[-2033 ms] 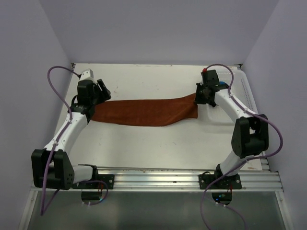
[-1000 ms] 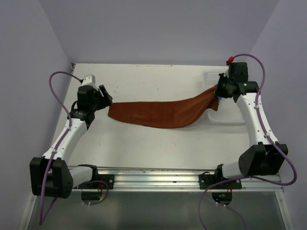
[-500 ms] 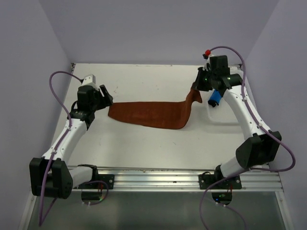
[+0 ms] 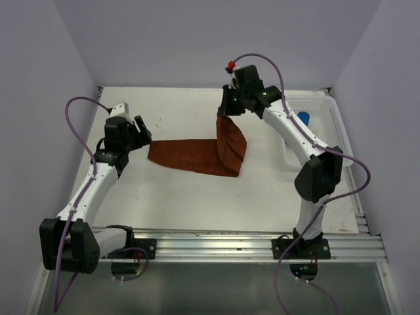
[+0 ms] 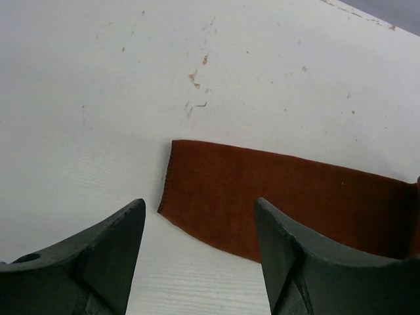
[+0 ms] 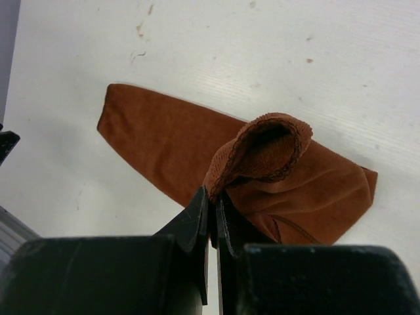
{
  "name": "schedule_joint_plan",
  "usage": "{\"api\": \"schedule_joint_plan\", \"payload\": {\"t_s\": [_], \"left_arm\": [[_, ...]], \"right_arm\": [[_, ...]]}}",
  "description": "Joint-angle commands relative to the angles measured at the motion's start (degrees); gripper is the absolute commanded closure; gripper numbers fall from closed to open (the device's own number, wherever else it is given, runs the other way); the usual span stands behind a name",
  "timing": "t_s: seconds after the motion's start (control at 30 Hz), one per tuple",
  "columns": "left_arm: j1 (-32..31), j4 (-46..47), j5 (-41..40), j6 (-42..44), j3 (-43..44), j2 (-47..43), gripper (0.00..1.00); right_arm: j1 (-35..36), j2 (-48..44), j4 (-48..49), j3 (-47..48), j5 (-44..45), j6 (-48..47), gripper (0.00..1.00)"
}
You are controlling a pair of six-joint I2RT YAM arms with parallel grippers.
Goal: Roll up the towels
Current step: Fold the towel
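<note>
Your rust-brown towel (image 4: 197,155) lies across the middle of the table (image 4: 197,197), a bit toward the far edge; its left end sits flat on the white top, just in front of the left gripper (image 4: 143,131), not touching it. The towel's right end is lifted and folded back over itself, so you get a hanging loop that drops from the right gripper (image 4: 226,113) down to a fold resting on the table. In the right wrist view you see the right gripper's fingers (image 6: 197,216) pressed together, pinching the towel's hemmed edge (image 6: 262,147), w/ the cloth curling into an open pocket just above the tips. In the left wrist view the left gripper's two fingers (image 5: 111,249) are spread wide w/ nothing between them; the towel's short stitched end (image 5: 167,177) lies on the table ahead of the gap, flat. The blue cylinder (image 4: 302,119) shows only as a small bright bit near the far right corner, behind the right arm, in or at the white mesh basket (image 4: 308,105) – can't tell which. No brand, label or writing is readable anywhere: the towel is plain, the grippers plain black. Table top has a few small brown specks and scuffs near the towel's left end.
</note>
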Motion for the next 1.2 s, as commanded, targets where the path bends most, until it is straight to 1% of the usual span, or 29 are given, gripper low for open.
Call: {"api": "schedule_joint_plan", "payload": {"t_s": [0.0,0.03,0.13,0.27,0.43,0.57,0.93,1.17], "left_arm": [[0.31,0.33,-2.25,1.2,2.25,-2.25,0.29],[0.23,0.33,-2.34,1.2,2.16,-2.25,0.29],[0.31,-0.29,-2.86,0.94,2.25,-2.69,0.29],[0.31,-0.55,-3.04,0.5,2.07,-3.04,0.29],[0.31,-0.73,-2.95,-0.12,2.07,-2.95,0.29],[0.31,-1.08,-3.39,-0.38,2.16,-3.21,0.29],[0.14,-1.7,-4.44,-1.0,2.33,-3.74,0.29],[0.23,-1.7,-4.53,-1.0,2.16,-3.83,0.29]], "right_arm": [[4.17,5.16,-1.54,7.69,-0.32,1.4,1.0],[5.74,7.7,-1.89,10.32,-0.32,1.49,1.0],[8.56,11.31,-2.6,14.8,-0.32,2.19,1.0],[11.03,17.98,-3.3,20.18,-1.02,3.42,1.0],[13.05,22.92,-2.61,26.06,-2.6,5.53,1.0],[14.11,24.77,-1.03,27.83,-4.01,6.67,1.0],[16.48,26.35,5.21,27.04,-7.96,11.24,1.0],[16.74,29.33,8.91,26.86,-10.33,13.79,1.0]]}}
